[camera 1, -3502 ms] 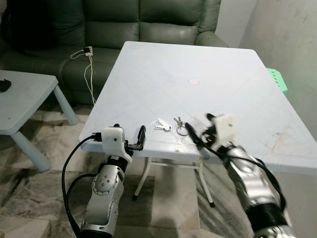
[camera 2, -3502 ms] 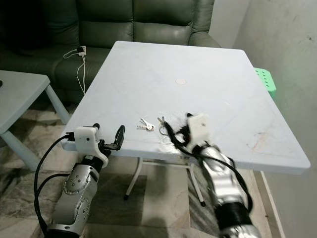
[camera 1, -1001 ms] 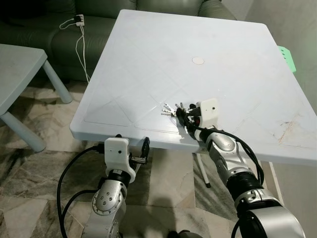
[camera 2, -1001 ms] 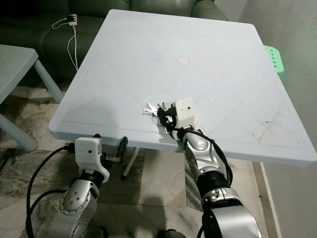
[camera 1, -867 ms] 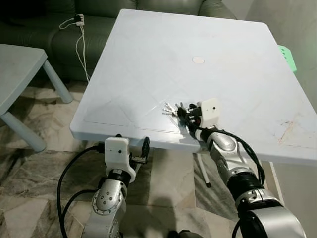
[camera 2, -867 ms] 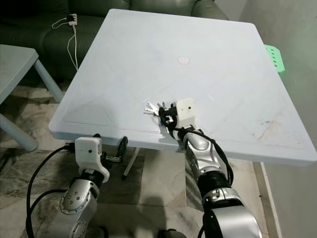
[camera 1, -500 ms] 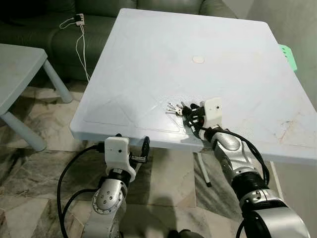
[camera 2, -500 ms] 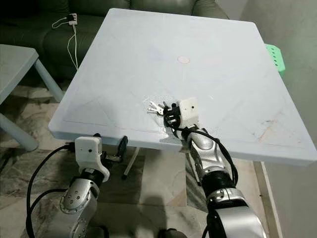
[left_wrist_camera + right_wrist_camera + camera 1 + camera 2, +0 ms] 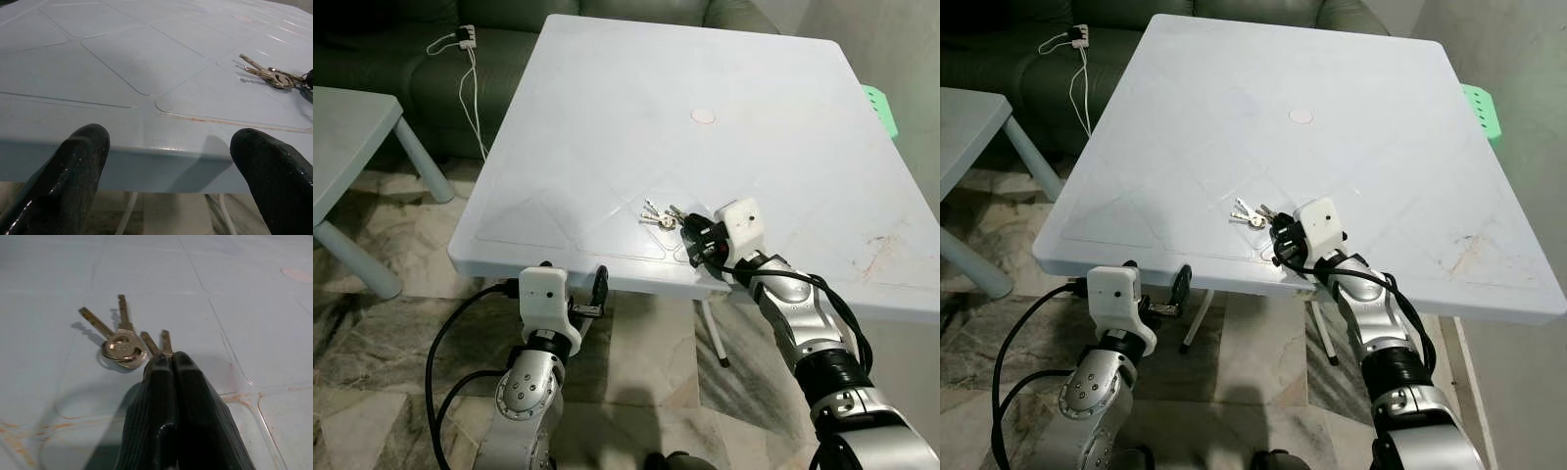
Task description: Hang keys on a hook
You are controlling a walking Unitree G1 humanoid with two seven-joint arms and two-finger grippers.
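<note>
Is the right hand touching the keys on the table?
Touching. In the right wrist view the right hand, fingers shut, lies over two keys, which emerge from under its tips.

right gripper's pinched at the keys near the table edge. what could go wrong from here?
1. The right gripper looks shut at the very end of the keys; a thin pinch may slip on lifting.
2. The keys lie near the table front edge; a drag could push them off.
3. No hook in view, so the carry is unplanned.

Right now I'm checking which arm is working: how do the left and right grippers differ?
The right gripper is over the table, fingers pressed shut at the keys; the left gripper sits at the table's near edge, fingers wide open, holding nothing. Both have two black fingers.
</note>
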